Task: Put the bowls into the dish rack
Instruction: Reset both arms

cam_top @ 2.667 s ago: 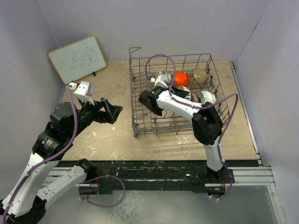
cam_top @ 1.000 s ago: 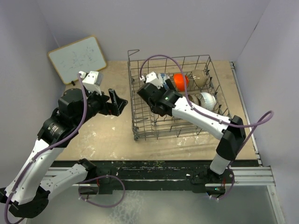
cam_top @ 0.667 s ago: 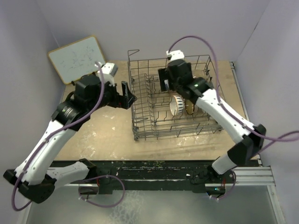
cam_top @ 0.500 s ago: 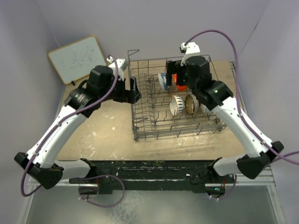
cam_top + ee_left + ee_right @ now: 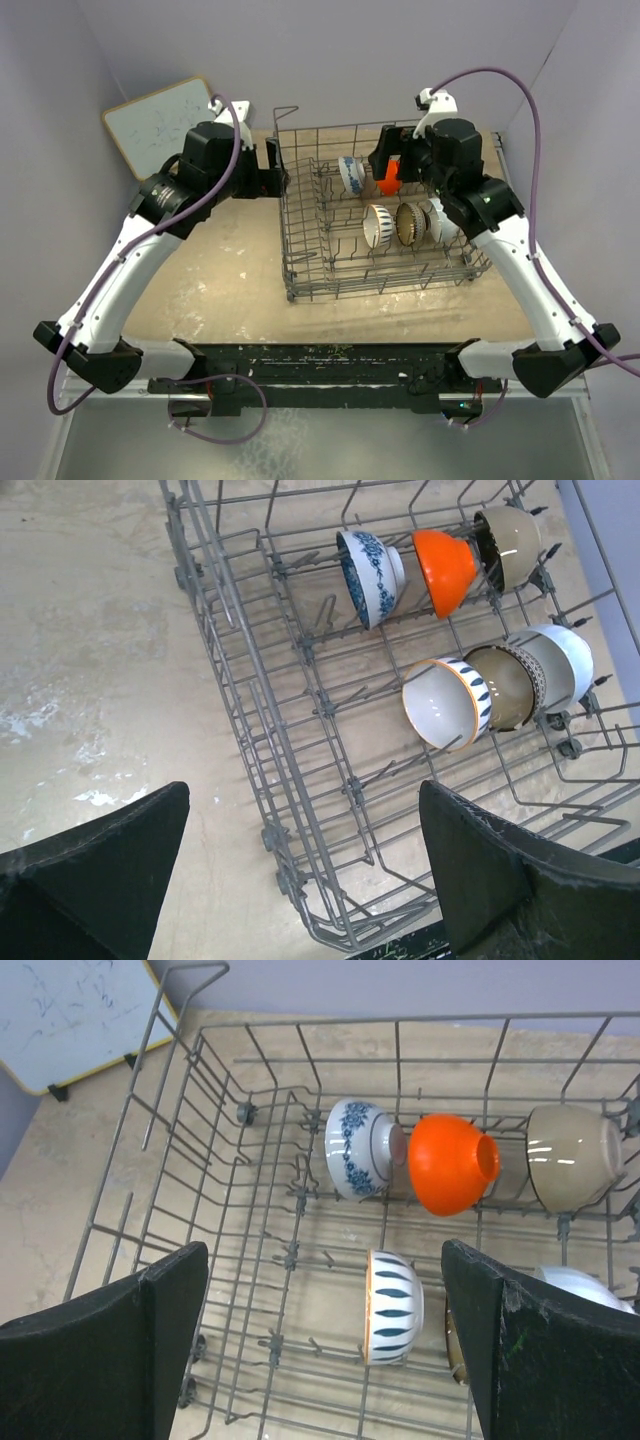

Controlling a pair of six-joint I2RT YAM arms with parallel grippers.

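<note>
Six bowls stand on edge between the tines of the dish rack [image 5: 330, 283], far right on the table, so I judge loading done. My right arm has lifted and my left has reached out from where they were a second ago. My left gripper [image 5: 272, 178] hangs just left of the rack's far corner and my right gripper [image 5: 388, 158] over its far edge, both spread wide, holding nothing. Top view hides the cream bowl [image 5: 510, 542] behind my right wrist. Left wrist view shows all six, including the white bowl [image 5: 565, 660] and orange bowl [image 5: 447, 570].
</note>
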